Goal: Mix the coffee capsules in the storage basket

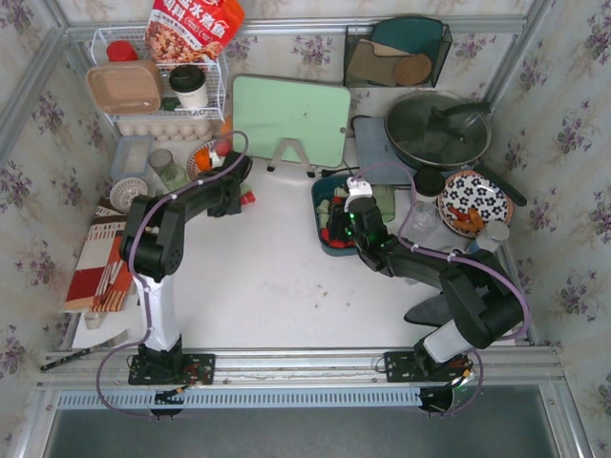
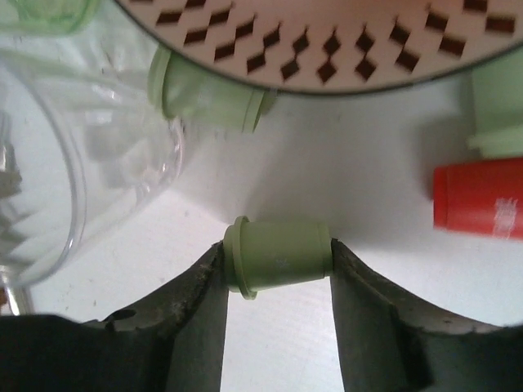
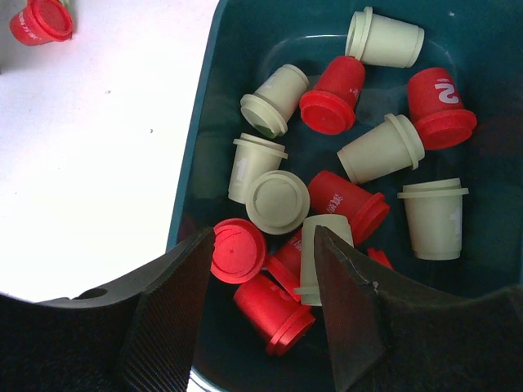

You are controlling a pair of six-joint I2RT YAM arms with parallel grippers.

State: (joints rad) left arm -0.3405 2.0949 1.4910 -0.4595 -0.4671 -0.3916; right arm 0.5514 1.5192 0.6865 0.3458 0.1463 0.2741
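Note:
My left gripper (image 2: 278, 260) is shut on a pale mint green capsule (image 2: 278, 255), held sideways just above the white table at the back left (image 1: 232, 194). Another green capsule (image 2: 208, 90) and a red capsule (image 2: 480, 198) lie on the table close by. My right gripper (image 3: 263, 241) is open and empty, hovering over the dark teal storage basket (image 3: 204, 122), which is right of centre in the top view (image 1: 318, 194). The basket holds several red capsules (image 3: 335, 94) and green capsules (image 3: 278, 200) lying jumbled. One red capsule (image 3: 41, 18) lies on the table outside the basket.
A clear glass (image 2: 49, 163) and a patterned plate (image 2: 327, 41) stand right by my left gripper. A green cutting board (image 1: 291, 119), a pan (image 1: 439, 129), a patterned bowl (image 1: 474, 202) and a white wire rack (image 1: 158, 95) line the back and sides.

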